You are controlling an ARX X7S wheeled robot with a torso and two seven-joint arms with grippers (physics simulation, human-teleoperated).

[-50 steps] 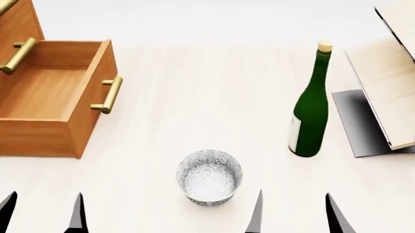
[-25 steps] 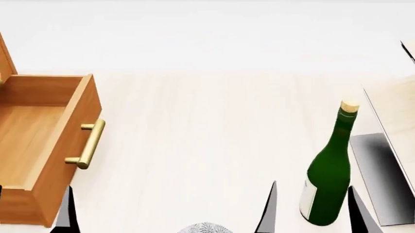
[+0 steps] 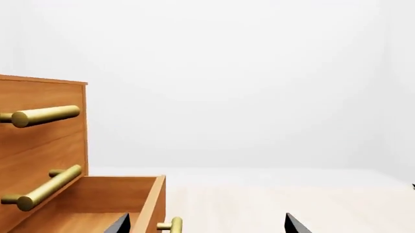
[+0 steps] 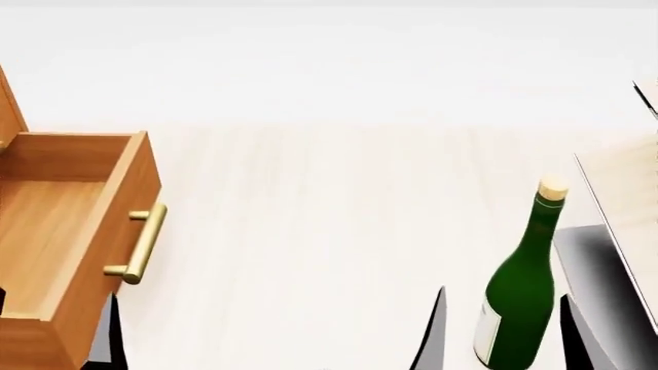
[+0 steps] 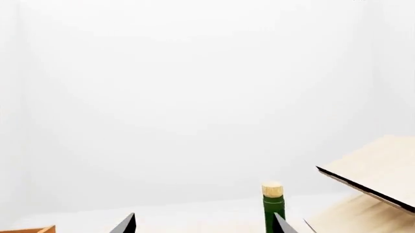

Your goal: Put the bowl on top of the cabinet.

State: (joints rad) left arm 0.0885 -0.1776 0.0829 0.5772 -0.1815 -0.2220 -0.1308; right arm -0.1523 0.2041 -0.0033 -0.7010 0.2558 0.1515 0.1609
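The bowl is out of view in every frame. The orange-brown cabinet (image 4: pixel 72 231) stands at the left of the head view with its bottom drawer pulled out and a brass bar handle (image 4: pixel 139 243) on the drawer front. In the left wrist view the cabinet (image 3: pixel 42 145) shows its flat top edge, three handles and the open drawer. My left gripper (image 4: pixel 52 339) (image 3: pixel 206 225) is open beside the drawer and holds nothing. Near the green bottle my right gripper (image 4: pixel 504 339) (image 5: pixel 204 225) is also open, with nothing in it.
A tall green bottle (image 4: pixel 519 297) (image 5: pixel 273 206) with a cork stands upright at the right, just beyond my right fingertips. A pale wood slatted rack (image 4: pixel 622 208) (image 5: pixel 376 170) on a dark base (image 4: pixel 602 262) sits at the far right. Pale tabletop (image 4: pixel 329 231) stretches between cabinet and bottle.
The head view has tilted up and forward. The bowl slid down and out of its bottom edge. Cabinet and bottle sit lower in the picture and both grippers' fingertips reach higher.
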